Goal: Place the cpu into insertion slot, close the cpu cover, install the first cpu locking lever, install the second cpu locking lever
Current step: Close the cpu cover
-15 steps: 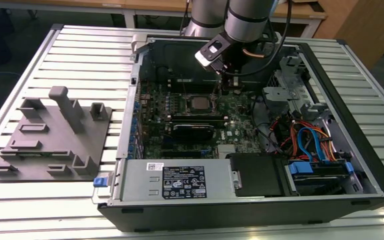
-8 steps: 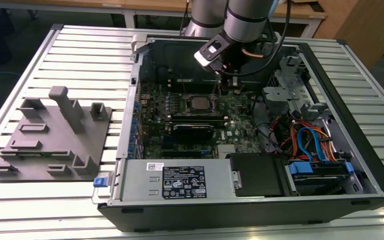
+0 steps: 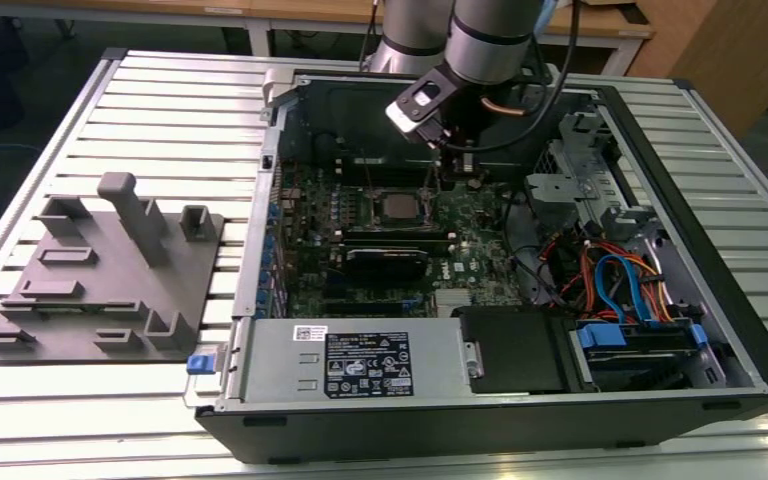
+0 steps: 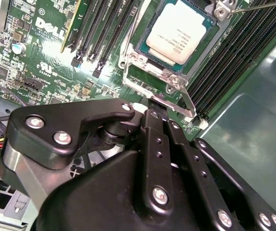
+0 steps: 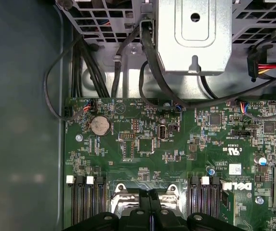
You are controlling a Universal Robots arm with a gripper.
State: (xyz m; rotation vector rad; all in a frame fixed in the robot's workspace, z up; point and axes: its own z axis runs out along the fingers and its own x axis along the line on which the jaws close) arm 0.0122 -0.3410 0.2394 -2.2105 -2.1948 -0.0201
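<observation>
The cpu [image 4: 177,37], a pale silver square, lies in the insertion slot [image 4: 145,48] on the green board. The cpu cover [image 4: 150,72], a silver frame, stands open beside it, leaving the chip uncovered. My gripper [image 4: 153,109] is shut, its black fingers pressed together just beside the cover's edge. A bent wire locking lever [image 4: 188,103] runs past the fingertips; whether they touch it I cannot tell. A second wire lever [image 4: 260,6] shows at the socket's far side. In the exterior view the gripper [image 3: 468,178] hangs just to the exterior view's right of the cpu [image 3: 395,207].
The open computer case [image 3: 744,300] walls in the motherboard [image 3: 471,255]. Long black memory slots [image 4: 104,29] flank the socket. Cables [image 5: 150,62] and a metal drive bracket [image 5: 194,36] sit beside the board. A grey fixture block [image 3: 111,270] stands on the slatted table at the exterior view's left.
</observation>
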